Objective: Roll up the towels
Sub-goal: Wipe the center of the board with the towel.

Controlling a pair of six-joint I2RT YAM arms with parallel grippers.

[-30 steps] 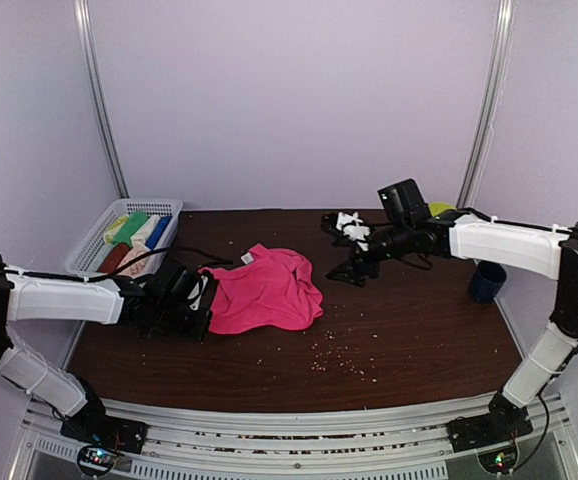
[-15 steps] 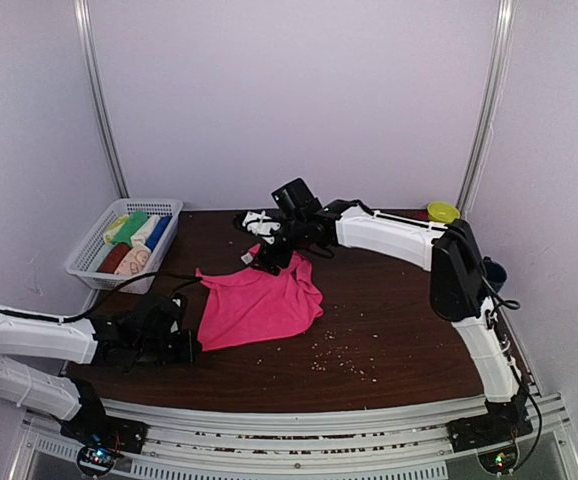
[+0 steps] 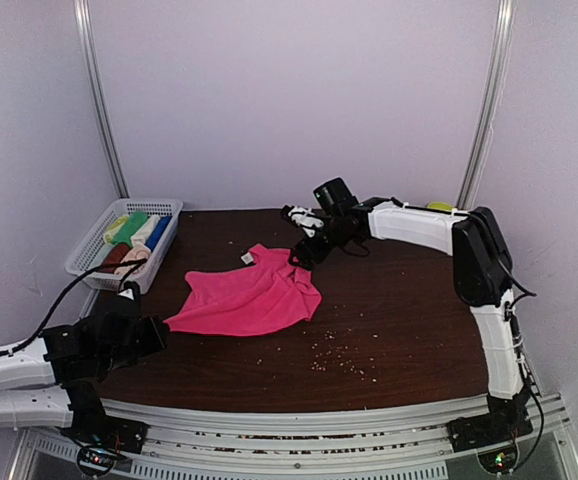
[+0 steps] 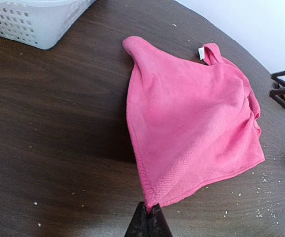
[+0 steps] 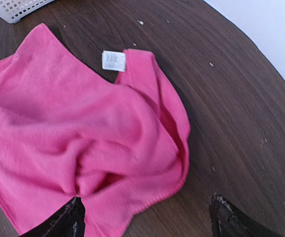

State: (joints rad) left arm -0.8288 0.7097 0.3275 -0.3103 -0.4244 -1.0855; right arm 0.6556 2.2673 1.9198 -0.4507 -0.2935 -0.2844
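Observation:
A hot pink towel (image 3: 249, 300) lies spread and rumpled on the dark wooden table (image 3: 409, 320). My left gripper (image 3: 161, 328) is low at the near left, shut on the towel's near-left corner; the left wrist view shows the pinched corner at the gripper (image 4: 149, 213) and the towel (image 4: 192, 123) stretching away. My right gripper (image 3: 299, 256) hovers open over the towel's far right edge. In the right wrist view the right gripper (image 5: 147, 222) straddles a bunched fold of the towel (image 5: 83, 133), whose white tag (image 5: 113, 60) faces up. Rolled towels (image 3: 134, 235) lie in the basket.
A white mesh basket (image 3: 89, 252) stands at the far left of the table, its wall (image 4: 34, 22) also in the left wrist view. Pale crumbs (image 3: 339, 355) are scattered right of the towel. Walls close in on three sides.
My left gripper has pulled back toward the near left with the towel corner, stretching the towel flatter. My right gripper swung across to the towel's far side and now sits at its far right edge.

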